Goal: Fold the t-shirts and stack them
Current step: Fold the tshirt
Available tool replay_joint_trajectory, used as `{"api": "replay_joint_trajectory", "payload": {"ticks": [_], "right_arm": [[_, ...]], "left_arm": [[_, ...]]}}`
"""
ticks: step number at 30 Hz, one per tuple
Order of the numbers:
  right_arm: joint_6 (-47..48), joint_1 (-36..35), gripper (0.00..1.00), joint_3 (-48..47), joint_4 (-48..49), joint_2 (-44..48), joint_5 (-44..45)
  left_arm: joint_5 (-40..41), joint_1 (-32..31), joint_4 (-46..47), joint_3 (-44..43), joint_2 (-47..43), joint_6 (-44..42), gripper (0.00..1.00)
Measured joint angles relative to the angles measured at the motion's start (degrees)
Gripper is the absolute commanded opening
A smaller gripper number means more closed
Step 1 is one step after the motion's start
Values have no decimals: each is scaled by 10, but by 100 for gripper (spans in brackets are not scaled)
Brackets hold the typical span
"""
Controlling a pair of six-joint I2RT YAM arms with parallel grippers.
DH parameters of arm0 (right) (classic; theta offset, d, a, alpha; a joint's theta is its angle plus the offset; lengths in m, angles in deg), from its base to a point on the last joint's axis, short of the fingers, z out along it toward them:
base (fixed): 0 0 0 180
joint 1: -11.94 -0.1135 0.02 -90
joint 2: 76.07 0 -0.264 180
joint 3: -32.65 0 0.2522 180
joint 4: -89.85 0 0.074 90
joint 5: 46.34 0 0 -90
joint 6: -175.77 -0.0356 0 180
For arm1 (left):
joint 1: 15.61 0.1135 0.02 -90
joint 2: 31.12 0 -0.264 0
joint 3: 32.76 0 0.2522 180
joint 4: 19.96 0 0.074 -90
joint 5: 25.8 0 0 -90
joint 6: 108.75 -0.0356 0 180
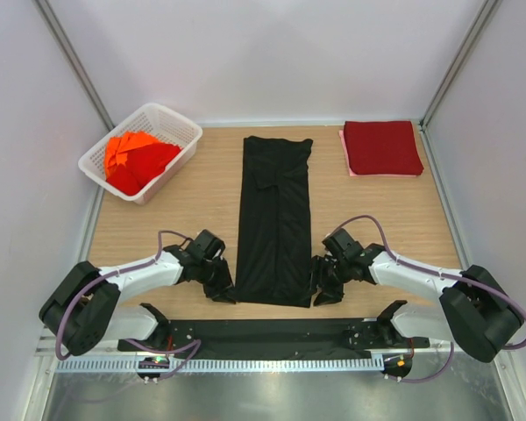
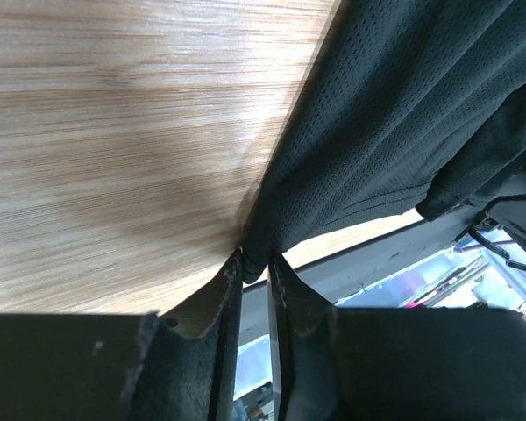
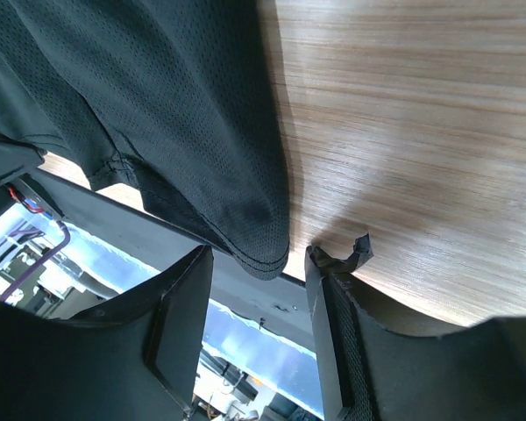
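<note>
Black t-shirt (image 1: pixel 274 219): long folded strip at table (image 1: pixel 158 228) centre, running 12 to 6 o'clock. Left arm (image 1: pixel 145 274): jaws pinching its 7 o'clock hem corner. Right arm (image 1: pixel 403 270): jaws open, straddling the 5 o'clock corner, not gripping. Cloth looks light, limp, mesh-knit and likely to sag; take both hem corners.

The right gripper (image 3: pixel 259 263) holds its jaws apart, with the hemmed corner of the black t-shirt (image 3: pixel 158 105) hanging between its two fingers (image 3: pixel 180 324). The cloth appears to be clear of both. Its fine mesh weave fills the upper left, and the bare wooden table (image 3: pixel 421 132) fills the right. One fingertip pad looks ragged.
</note>
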Motion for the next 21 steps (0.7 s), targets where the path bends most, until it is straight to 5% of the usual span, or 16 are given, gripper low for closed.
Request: {"api": "replay_joint_trajectory", "payload": {"ticks": [4,10,21], "right_arm": [[1,0,52,0,1,0,1],[1,0,52,3,7,-1,-1],[15,0,52,-9,10,-29,-17]], "left_arm": [[2,0,0,0,0,0,17],[0,0,10,-1,-9,11,43],[22,-2,3,-9,-10,15,41]]}}
